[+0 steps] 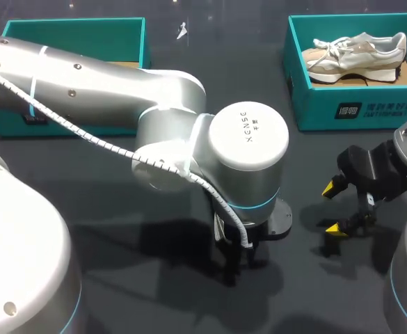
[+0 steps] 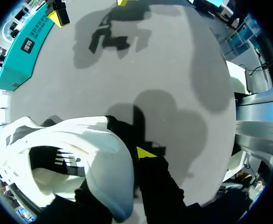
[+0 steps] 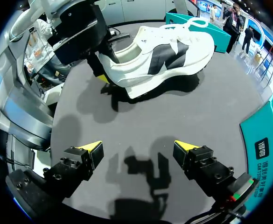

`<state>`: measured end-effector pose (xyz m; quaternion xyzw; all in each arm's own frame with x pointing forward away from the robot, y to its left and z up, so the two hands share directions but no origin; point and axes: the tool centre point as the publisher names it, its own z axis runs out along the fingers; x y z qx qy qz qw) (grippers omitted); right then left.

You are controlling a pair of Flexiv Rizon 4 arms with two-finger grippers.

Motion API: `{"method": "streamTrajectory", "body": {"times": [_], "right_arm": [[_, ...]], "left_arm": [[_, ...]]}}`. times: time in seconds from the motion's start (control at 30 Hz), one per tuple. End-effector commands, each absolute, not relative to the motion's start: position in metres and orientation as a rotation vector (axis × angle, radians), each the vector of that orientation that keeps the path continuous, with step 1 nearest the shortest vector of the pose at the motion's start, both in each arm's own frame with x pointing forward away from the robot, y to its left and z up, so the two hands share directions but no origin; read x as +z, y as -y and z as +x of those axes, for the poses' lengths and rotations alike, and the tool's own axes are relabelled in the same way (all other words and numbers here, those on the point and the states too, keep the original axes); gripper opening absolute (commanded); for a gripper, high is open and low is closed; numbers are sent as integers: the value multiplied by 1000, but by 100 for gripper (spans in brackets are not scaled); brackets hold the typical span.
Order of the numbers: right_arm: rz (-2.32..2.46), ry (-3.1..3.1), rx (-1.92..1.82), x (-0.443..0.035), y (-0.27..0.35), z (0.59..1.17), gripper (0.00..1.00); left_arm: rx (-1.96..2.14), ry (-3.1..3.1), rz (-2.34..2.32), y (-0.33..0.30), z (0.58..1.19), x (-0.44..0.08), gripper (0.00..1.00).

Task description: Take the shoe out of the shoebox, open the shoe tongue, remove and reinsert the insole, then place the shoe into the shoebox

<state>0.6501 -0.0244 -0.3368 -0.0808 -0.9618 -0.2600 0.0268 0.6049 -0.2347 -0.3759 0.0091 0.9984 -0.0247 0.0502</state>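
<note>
Over the dark table (image 3: 141,126), the left gripper (image 3: 101,65) is squeezing the heel of the white shoe (image 3: 159,56), outside the teal shoebox (image 1: 71,22), so taking out looks done. The right gripper (image 3: 137,149) is waiting, fingers wide apart. All other steps look left to do.

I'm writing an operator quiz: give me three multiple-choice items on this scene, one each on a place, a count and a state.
1. Where is the beige shoe? A inside the right teal box; B beside that box; C under that box.
2. How many teal boxes show in the head view? A one; B two; C three.
3. How is the right gripper? A shut on a shoe; B open and empty; C shut on an insole.
1 A: it lies within the box's walls. 2 B: the right one plus the left teal box. 3 B: its yellow tips stand apart with nothing between.
</note>
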Motion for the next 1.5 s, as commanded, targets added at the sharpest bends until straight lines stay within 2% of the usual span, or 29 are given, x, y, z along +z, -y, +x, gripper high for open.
{"method": "streamTrajectory", "body": {"times": [0.03,0.57,0.97,1.5], "right_arm": [[-252,2974,-801,-336,24,649,100],[-252,2974,-801,-336,24,649,100],[-252,2974,-801,-336,24,649,100],[-252,2974,-801,-336,24,649,100]], "left_arm": [[-104,-3055,63,221,611,-354,0],[-105,-3058,223,193,645,-266,0],[-167,-3059,162,146,728,-193,0],[-167,-3059,162,146,728,-193,0]]}}
